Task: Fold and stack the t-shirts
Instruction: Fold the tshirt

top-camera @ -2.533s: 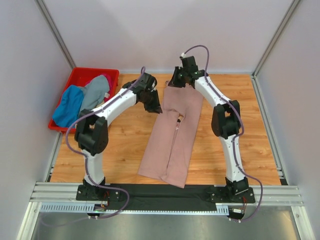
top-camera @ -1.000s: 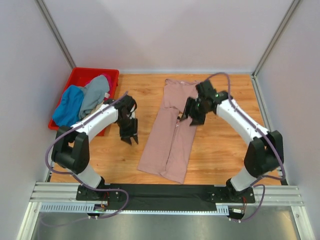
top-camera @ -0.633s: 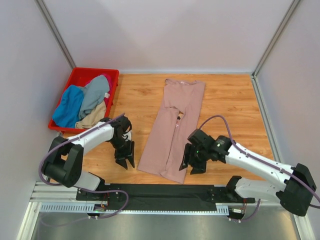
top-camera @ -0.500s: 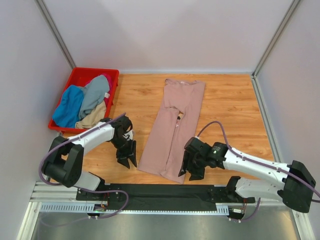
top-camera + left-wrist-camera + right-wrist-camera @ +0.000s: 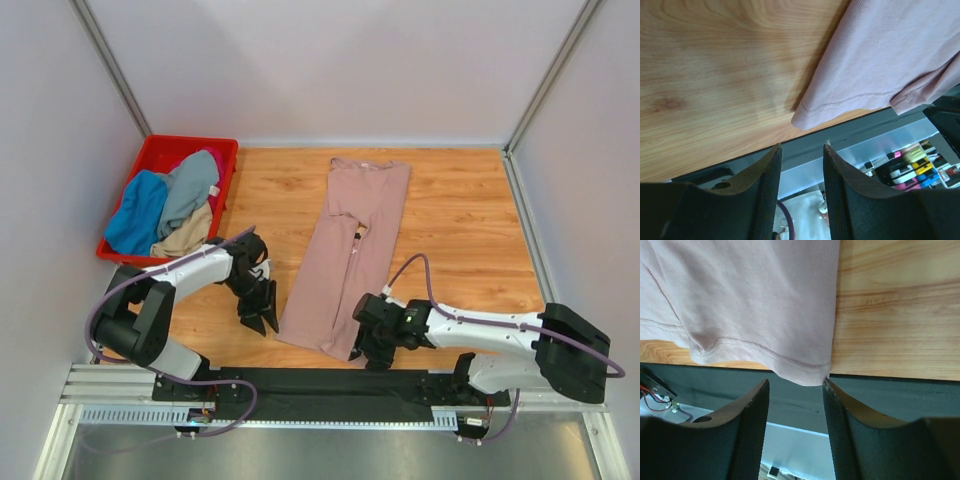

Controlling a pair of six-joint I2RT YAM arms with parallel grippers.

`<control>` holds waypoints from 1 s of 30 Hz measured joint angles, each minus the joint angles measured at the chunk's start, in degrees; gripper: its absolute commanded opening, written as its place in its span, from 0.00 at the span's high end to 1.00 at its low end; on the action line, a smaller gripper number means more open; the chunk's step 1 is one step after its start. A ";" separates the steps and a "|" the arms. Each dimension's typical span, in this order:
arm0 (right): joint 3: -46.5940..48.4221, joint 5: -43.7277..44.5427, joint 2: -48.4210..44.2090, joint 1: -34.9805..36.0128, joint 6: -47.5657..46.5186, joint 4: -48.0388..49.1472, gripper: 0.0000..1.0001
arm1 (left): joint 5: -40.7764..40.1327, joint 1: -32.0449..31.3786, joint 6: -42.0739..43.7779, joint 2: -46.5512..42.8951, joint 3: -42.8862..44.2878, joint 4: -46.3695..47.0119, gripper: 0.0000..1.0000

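Far left, the red crate (image 5: pixel 148 148) holds a heap with a blue t-shirt (image 5: pixel 135 215) and a grey t-shirt (image 5: pixel 190 185) on top; beige and pink cloth shows beneath. Nearer and to its right, the left gripper (image 5: pixel 801 150) sits low at the near edge of the table (image 5: pixel 460 200), fingers apart. The left hem corner of the dusty-pink t-shirt (image 5: pixel 350 240) lies just beyond the gap. This shirt lies flat and narrow, long axis running far to near, hem end leaning left. The right gripper (image 5: pixel 795 385), fingers also apart, faces the right hem corner, which reaches down to the gap between its tips. Each arm is nearest its own corner. Whether any finger touches cloth I cannot tell
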 measured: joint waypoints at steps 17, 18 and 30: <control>-2.32 4.37 -4.39 2.84 5.33 -1.53 0.49 | -1.81 -3.87 -0.22 1.29 -0.26 1.20 0.55; -2.71 4.42 -4.37 2.86 5.42 -1.46 0.49 | -2.21 -3.87 -0.24 1.53 -0.26 1.16 0.55; -2.86 4.98 -1.97 3.21 6.73 -2.12 0.66 | -3.50 -3.87 -0.72 3.10 -0.52 2.84 0.81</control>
